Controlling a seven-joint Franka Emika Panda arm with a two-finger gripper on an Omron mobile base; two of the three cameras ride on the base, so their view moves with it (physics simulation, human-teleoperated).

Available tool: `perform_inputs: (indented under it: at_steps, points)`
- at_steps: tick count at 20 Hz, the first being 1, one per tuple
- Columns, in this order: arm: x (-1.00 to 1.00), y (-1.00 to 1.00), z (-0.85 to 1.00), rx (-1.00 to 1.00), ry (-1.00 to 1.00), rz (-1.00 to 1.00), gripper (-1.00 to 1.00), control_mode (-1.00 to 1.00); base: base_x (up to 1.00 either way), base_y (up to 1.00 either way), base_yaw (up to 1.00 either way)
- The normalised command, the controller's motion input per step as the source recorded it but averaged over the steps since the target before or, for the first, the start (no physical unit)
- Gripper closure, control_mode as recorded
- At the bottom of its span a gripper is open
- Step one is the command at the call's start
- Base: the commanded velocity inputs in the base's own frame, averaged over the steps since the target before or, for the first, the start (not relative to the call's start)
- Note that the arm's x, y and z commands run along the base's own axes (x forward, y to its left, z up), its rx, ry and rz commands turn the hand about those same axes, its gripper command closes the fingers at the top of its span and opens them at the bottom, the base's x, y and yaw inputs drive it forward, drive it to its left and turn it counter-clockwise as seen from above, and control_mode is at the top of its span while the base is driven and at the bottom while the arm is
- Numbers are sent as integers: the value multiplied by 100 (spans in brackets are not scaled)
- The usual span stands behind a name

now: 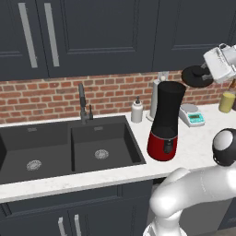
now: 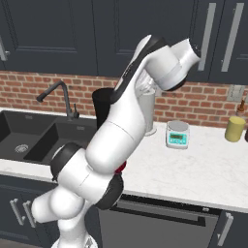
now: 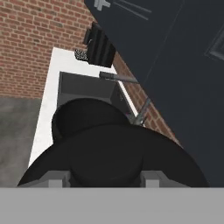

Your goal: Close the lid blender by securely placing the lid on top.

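Note:
The blender point(image 1: 166, 120), a tall black jar on a glossy red base, stands on the white counter to the right of the sink, its top uncovered. My gripper point(image 1: 207, 73) hangs up and to the right of the jar, turned sideways, shut on the lid point(image 1: 196, 76), a flat black disc held tilted, nearer level than on edge, at about the height of the jar's rim. The hand view has the lid point(image 3: 113, 159) across the bottom between my fingertips point(image 3: 59, 177), with the jar's dark round top point(image 3: 81, 114) just beyond it. My arm hides most of the blender point(image 2: 100, 104) in the right base view.
A white soap bottle point(image 1: 137, 110) stands at the back beside the double sink point(image 1: 69, 147) and its faucet point(image 1: 83, 103). A kitchen scale point(image 1: 192, 115) and a yellow container point(image 1: 227, 102) sit right of the blender. Dark wall cabinets point(image 1: 138, 32) hang close above my hand.

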Motion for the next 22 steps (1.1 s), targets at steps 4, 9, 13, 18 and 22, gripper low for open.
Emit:
perform_inputs:
  at_steps: [4,9,13,18,22]
  points:
    - [2,43,-15,0,0,0,100,-100,0,0,0]
    - [21,53,-1,0,0,-1,100,-100,0,0,0]
    - [25,42,0,0,1,-3,100,-100,0,0,0]
    - [15,24,-8,4,4,-3,100,-100,0,0,0]
    - [9,18,-23,3,8,-3,100,-100,0,0,0]
